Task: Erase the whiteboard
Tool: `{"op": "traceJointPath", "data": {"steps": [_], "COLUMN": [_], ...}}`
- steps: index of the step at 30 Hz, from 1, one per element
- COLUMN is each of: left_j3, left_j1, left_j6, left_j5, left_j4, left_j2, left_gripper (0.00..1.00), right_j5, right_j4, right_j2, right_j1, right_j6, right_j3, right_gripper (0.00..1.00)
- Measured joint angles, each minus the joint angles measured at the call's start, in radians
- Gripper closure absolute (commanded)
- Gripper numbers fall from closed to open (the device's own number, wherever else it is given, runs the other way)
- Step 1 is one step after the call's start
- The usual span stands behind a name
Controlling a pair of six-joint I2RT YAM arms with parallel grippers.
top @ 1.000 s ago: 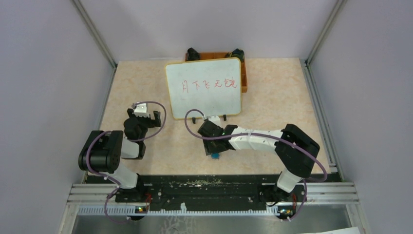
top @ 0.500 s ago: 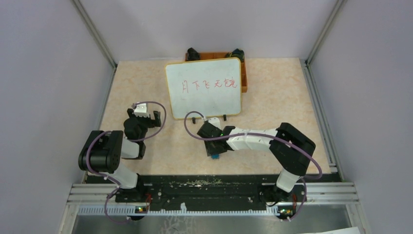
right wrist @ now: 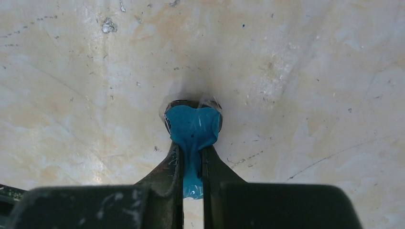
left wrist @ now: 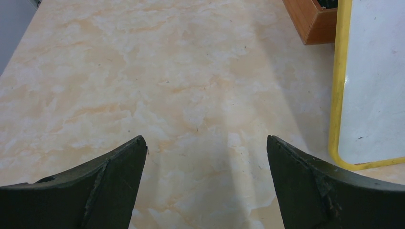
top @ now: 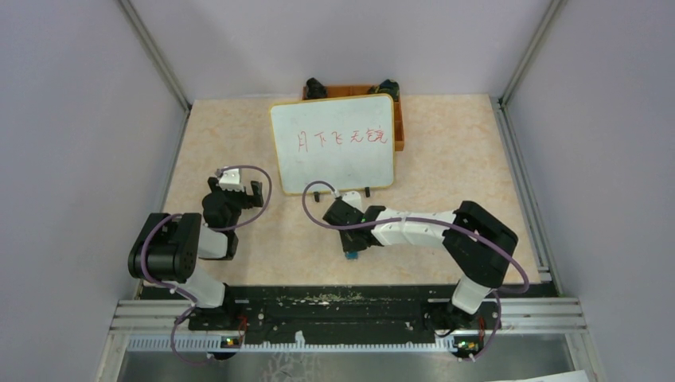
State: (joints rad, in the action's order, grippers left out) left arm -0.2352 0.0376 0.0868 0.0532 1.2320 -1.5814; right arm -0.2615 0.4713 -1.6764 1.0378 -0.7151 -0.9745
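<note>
Your right tool [right wrist: 192, 151] is pinched tight on a soft blue eraser [right wrist: 193, 125], gripping only its near end so that the bulk bulges out past the fingertips. It sits low over the table [top: 446, 151], and you cannot tell from here whether it touches. The whiteboard [top: 332, 143] stands ahead of this tool, just beyond it, with its red characters [top: 340, 138] high on the face and the orange tray [top: 399, 119] behind. The step in hand looks like carrying the eraser up to the writing, so raise the tool clear of the table first, then swing the free blue end square to the board. Press lightly: the board rests on two small feet and will likely tip back or slide if you lean on it. Sweep along the row instead of dabbing. With so narrow a hold the eraser may twist, so watch for that. Your left tool [left wrist: 204, 139] hangs wide open and empty, the board's edge off to its right; it could steady that edge.
</note>
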Motion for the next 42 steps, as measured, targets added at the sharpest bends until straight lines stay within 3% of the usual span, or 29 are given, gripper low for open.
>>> {"op": "traceJointPath", "data": {"steps": [8,18,22,30,36,42], "left_j3": [0.000,-0.001,-0.059,-0.350,-0.604,-0.817], "left_j1": [0.000,0.000,-0.007,-0.130,-0.288,-0.296], "left_j6": [0.000,0.000,0.000,0.023,-0.015,-0.042], "left_j5": [0.000,0.000,0.032,0.396,0.754,0.993], "left_j4": [0.000,-0.004,-0.122,-0.444,-0.608,-0.750], "left_j2": [0.000,0.001,0.028,0.067,-0.046,-0.185], "left_gripper": [0.00,0.00,0.02,0.19,0.20,0.21], "right_j5": [-0.080,-0.301,-0.383,-0.458,-0.466,-0.483], "right_j4": [0.047,0.023,0.034,0.084,0.121,0.138], "right_j2": [0.116,0.528,0.647,0.713,0.728,0.741], "right_j1": [0.003,0.024,0.025,0.025,0.026,0.026], "right_j6": [0.000,0.041,0.061,0.068,0.067,0.068], "right_j3": [0.006,0.067,0.080,0.094,0.133,0.133], "right_gripper": [1.00,1.00,1.00,1.00,1.00,1.00]}}
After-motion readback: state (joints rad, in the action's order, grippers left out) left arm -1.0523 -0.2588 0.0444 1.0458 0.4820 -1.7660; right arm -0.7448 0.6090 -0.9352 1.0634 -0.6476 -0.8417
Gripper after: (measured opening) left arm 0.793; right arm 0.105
